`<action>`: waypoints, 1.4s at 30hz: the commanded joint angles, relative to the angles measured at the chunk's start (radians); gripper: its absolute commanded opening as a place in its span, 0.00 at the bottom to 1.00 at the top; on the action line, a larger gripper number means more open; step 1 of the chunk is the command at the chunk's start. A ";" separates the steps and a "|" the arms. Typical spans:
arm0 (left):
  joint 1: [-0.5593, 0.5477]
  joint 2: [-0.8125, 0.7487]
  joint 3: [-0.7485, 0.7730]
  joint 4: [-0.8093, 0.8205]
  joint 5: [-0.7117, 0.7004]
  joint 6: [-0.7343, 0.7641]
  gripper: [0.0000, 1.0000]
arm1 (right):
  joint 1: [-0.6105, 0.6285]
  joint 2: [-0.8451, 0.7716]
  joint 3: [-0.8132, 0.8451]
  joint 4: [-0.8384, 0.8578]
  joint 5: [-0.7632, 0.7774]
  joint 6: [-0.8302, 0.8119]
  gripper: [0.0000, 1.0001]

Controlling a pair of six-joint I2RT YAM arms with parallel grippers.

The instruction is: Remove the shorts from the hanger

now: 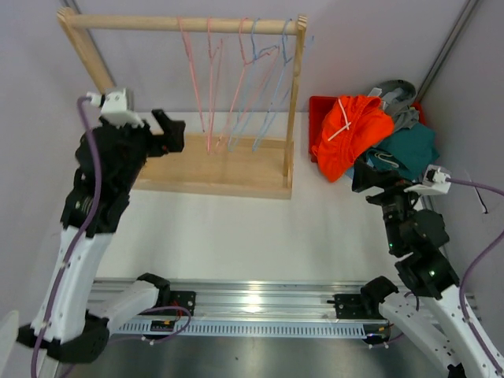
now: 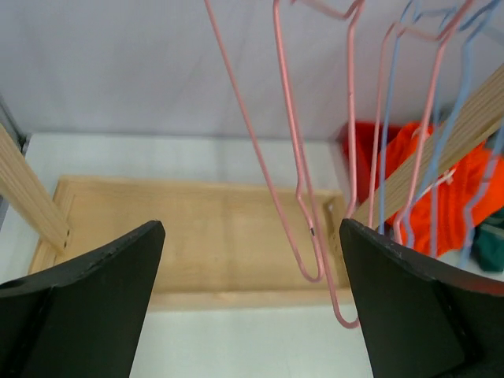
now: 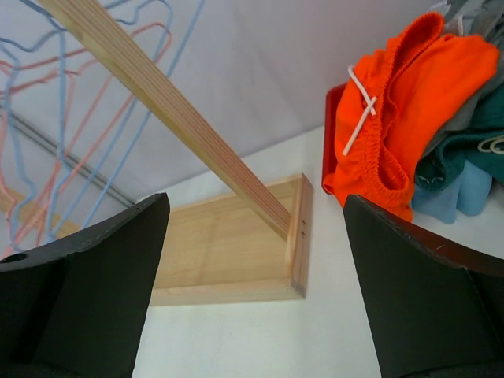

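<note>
**Shorts heaped in tray; both grippers wide and empty**

Top view: the wooden rack stands on its base board at the far side of the table. Pink and blue wire hangers hang bare from its rail. The shorts lie piled in the red tray just right of the rack: orange pair on top, grey pair behind it, teal pair at the near right. The left gripper hovers over the board's left end. The right gripper sits just at the heap's near edge.

Left wrist view: fingers spread wide with nothing between them; the hangers dangle beyond.

Right wrist view: fingers equally wide, empty. This view shows a light blue pair under the teal — and, close up, the orange pair's white drawstring.
</note>
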 commanded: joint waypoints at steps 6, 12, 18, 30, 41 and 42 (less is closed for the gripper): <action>-0.007 -0.445 -0.555 0.169 0.035 -0.152 0.99 | 0.003 -0.349 -0.061 -0.276 -0.119 0.008 1.00; -0.007 -0.638 -0.734 0.100 -0.029 -0.151 0.99 | 0.005 -0.434 -0.040 -0.475 0.100 0.109 0.99; -0.007 -0.712 -0.770 0.017 -0.059 -0.145 0.99 | 0.013 -0.411 -0.008 -0.560 0.097 0.137 1.00; -0.007 -0.724 -0.773 -0.022 -0.088 -0.071 0.99 | 0.017 -0.421 0.045 -0.636 0.150 0.057 0.99; -0.006 -0.711 -0.773 -0.025 -0.078 -0.071 0.99 | -0.015 -0.397 0.035 -0.606 0.085 0.029 0.99; -0.006 -0.709 -0.774 -0.025 -0.078 -0.071 0.99 | -0.018 -0.397 0.034 -0.605 0.079 0.026 0.99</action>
